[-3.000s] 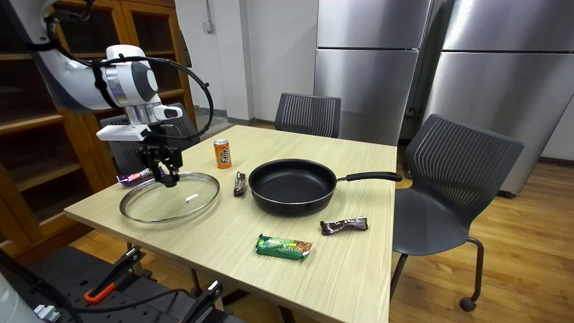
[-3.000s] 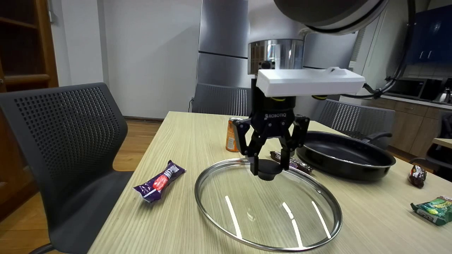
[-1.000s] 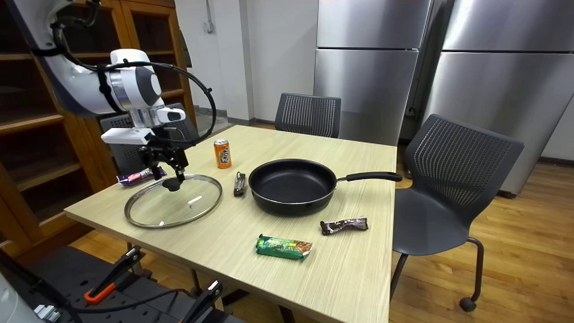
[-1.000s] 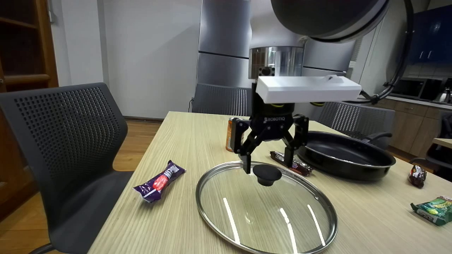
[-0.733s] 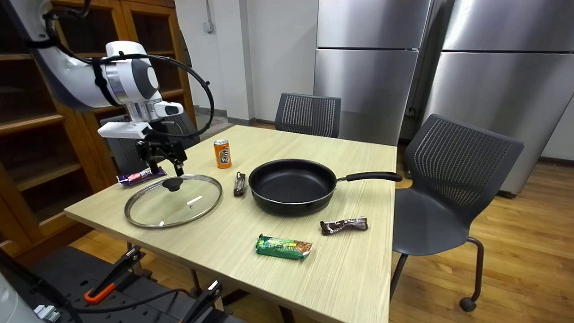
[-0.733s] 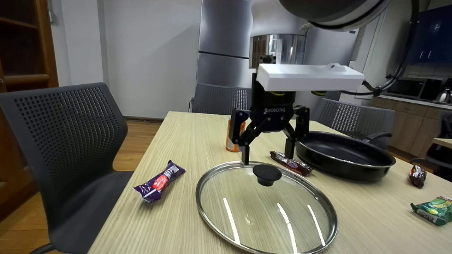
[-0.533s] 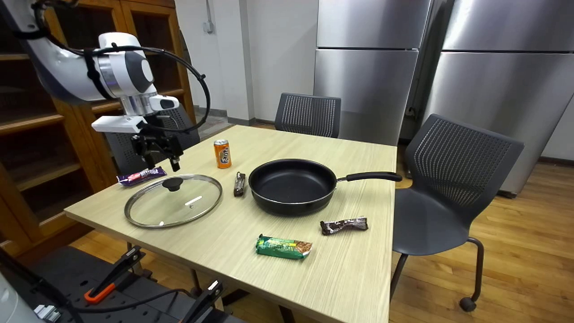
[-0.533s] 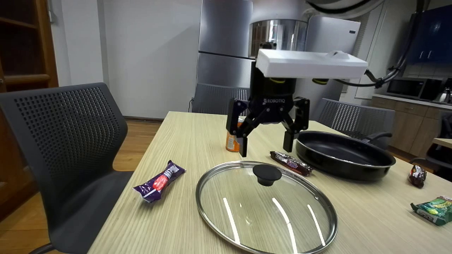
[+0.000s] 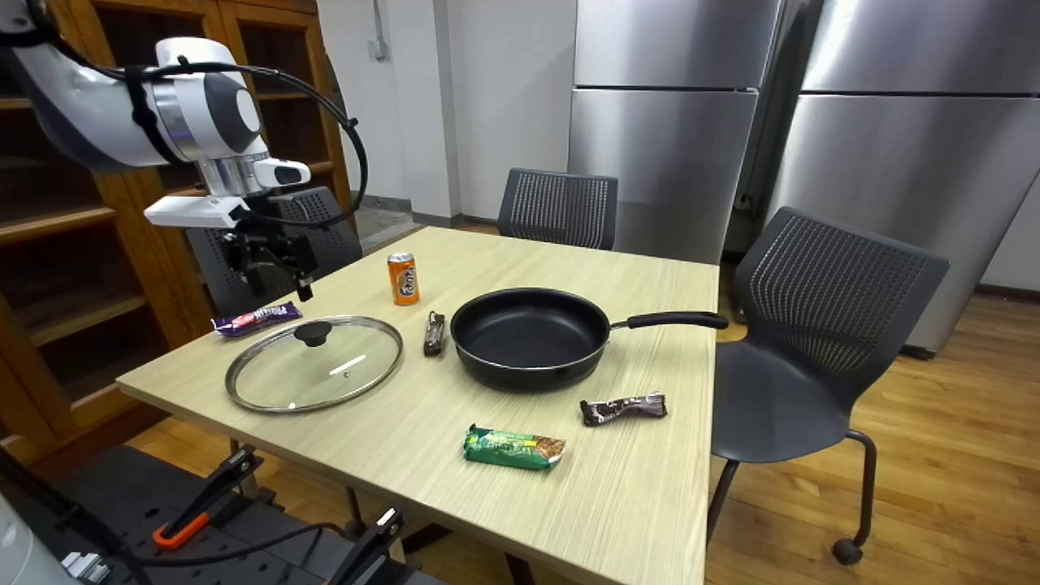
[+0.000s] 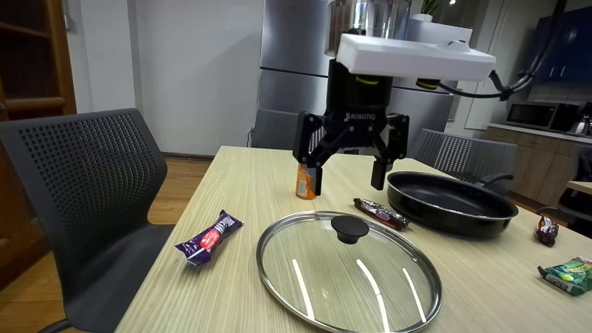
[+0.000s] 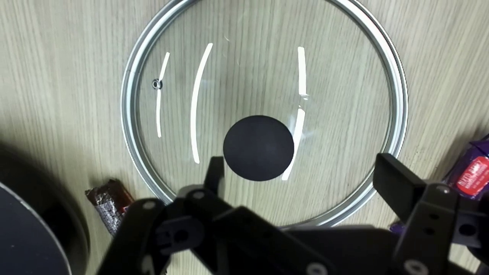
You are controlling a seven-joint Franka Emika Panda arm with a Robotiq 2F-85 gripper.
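Tool (image 10: 348,179): released, two fingers (image 10: 378,175) spread wide, hanging higher than the lid (image 10: 349,273) and apart from its knob (image 10: 349,228); ROBOTIQ reads across it in an exterior view.
Lid: clear glass with a metal rim, flat on the tabletop (image 9: 634,496); the wrist view shows its small ringed hole (image 11: 156,84) best.
Soda can (image 9: 403,279): upright near the lid; Fanta reads in an exterior view, and a pale panel (image 10: 302,187) shows in an exterior view.
Purple bar (image 9: 257,319): just beside the lid; PROTEIN reads in an exterior view, and the wrist view shows a red patch (image 11: 473,175) with blurred words.
Frying pan (image 9: 530,333): black, near the lid, handle (image 9: 678,320) pointing away from it; the wrist view catches only part.
Nearer brown bar (image 9: 435,334): between the lid and the pan.
Green bar (image 9: 514,448): well apart from the lid, print too small to read.
Farther brown bar (image 9: 624,409): farther still from the lid.
Microwave (image 10: 532,114): far behind the lid, in an exterior view.
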